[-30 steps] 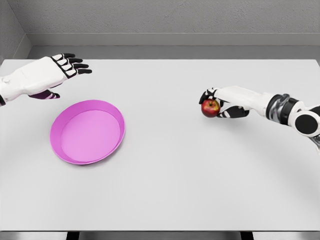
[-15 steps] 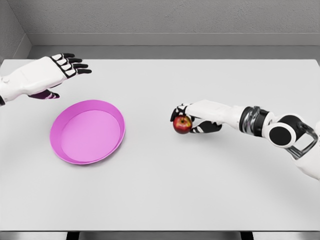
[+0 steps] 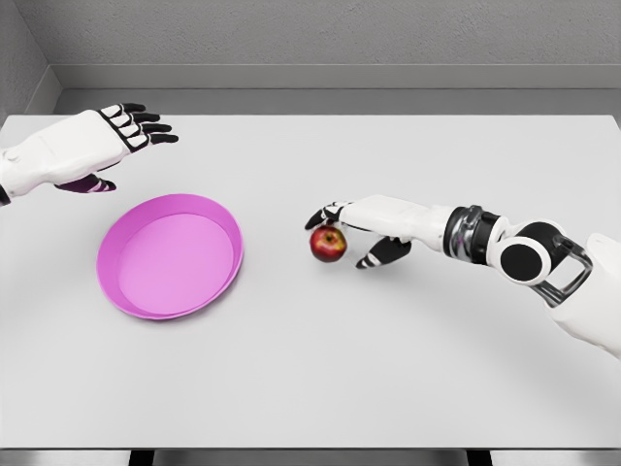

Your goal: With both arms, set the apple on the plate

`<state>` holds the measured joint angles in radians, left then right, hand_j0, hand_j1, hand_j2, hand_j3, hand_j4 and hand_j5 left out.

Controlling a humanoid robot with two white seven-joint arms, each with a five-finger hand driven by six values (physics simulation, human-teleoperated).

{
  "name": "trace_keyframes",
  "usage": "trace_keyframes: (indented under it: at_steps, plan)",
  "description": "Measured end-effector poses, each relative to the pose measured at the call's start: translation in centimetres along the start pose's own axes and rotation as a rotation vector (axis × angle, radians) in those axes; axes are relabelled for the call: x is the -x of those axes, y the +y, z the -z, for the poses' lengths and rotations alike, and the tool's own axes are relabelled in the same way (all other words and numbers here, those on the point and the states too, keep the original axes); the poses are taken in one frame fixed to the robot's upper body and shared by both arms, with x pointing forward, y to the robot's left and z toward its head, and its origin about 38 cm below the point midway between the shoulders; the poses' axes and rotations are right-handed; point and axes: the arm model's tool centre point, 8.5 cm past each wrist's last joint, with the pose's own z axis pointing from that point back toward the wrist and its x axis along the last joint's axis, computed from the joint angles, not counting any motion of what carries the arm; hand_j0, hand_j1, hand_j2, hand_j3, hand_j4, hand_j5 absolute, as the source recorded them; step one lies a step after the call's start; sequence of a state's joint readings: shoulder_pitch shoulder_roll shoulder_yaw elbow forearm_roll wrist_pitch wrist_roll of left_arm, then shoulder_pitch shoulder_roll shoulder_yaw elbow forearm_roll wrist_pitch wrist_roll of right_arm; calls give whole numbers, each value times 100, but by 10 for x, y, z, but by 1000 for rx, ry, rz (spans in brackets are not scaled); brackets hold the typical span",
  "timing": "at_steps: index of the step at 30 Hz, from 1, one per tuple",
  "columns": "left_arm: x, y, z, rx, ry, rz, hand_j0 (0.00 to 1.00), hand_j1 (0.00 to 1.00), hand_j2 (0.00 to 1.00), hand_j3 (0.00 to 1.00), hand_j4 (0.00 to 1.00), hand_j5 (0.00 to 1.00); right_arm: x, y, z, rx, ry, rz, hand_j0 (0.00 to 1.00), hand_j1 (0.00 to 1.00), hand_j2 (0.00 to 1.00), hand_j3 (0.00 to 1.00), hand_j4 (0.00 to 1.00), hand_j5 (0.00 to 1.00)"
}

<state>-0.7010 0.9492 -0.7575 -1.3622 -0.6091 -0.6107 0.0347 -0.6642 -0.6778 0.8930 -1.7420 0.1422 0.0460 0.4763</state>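
Big white table (image 3: 388,369) fills the view. Pink plate (image 3: 171,254) sits on its left half. Right hand (image 3: 364,228) reaches over mid-table, fingers spread loose above and behind the apple, thumb off to the side, not gripping. Left hand (image 3: 102,146) hovers beyond the plate, fingers stretched apart, holding nothing. The apple (image 3: 328,244) rests on the table, right of the plate and clear of it.

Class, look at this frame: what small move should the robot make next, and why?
Probably bring the left hand across toward the apple. The right hand looks open beside the apple, which seems to sit on the table, short of the pink plate, while the left hand hovers open behind the plate.
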Motion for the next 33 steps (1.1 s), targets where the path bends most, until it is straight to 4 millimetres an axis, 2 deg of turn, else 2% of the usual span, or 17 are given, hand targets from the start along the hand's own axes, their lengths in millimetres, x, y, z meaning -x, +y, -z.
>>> trace_keyframes:
  at_steps: [5, 8, 10, 13, 16, 19, 25, 27, 28, 30, 33]
  plan:
    - [0, 0, 0, -2, -1, -1, 100, 100, 100, 100, 100, 100, 0, -1, 0, 2, 3, 2, 100, 100, 100, 100, 100, 100]
    - [-1, 2, 0, -8, -5, -2, 100, 100, 100, 100, 100, 100, 7, -7, -7, 19, 24, 1, 100, 100, 100, 100, 100, 100]
    - [-2, 4, 1, -13, -7, 0, 100, 100, 100, 100, 100, 100, 24, -21, -24, 60, 76, 5, 100, 100, 100, 100, 100, 100]
    - [-9, 5, 9, -28, -29, -2, 100, 100, 100, 100, 100, 100, 57, -52, -67, 148, 183, 1, 100, 100, 100, 100, 100, 100]
    - [-27, 13, 26, -54, -88, 0, 100, 100, 100, 100, 100, 100, 81, -77, -106, 225, 238, -19, 100, 100, 100, 100, 100, 100]
    - [-50, 25, 47, -69, -160, 12, 100, 100, 100, 100, 100, 100, 92, -91, -130, 257, 261, -48, 100, 100, 100, 100, 100, 100]
    - [-97, 43, 100, -29, -319, 42, 100, 100, 100, 100, 100, 100, 102, -89, -149, 254, 286, -57, 100, 100, 100, 100, 100, 100]
    - [-115, 43, 115, -1, -378, 48, 100, 100, 100, 100, 100, 100, 109, -78, -153, 247, 297, -31, 100, 100, 100, 100, 100, 100]
    - [-123, 43, 121, 12, -405, 50, 100, 100, 100, 100, 100, 100, 115, -63, -156, 236, 310, 0, 100, 100, 100, 100, 100, 100]
    - [-137, 35, 128, 40, -445, 35, 100, 100, 100, 100, 100, 100, 117, -70, -167, 268, 324, 1, 100, 100, 100, 100, 100, 100]
    - [-147, 36, 136, 66, -484, 32, 100, 100, 100, 100, 100, 100, 115, -76, -173, 292, 325, -6, 100, 100, 100, 100, 100, 100]
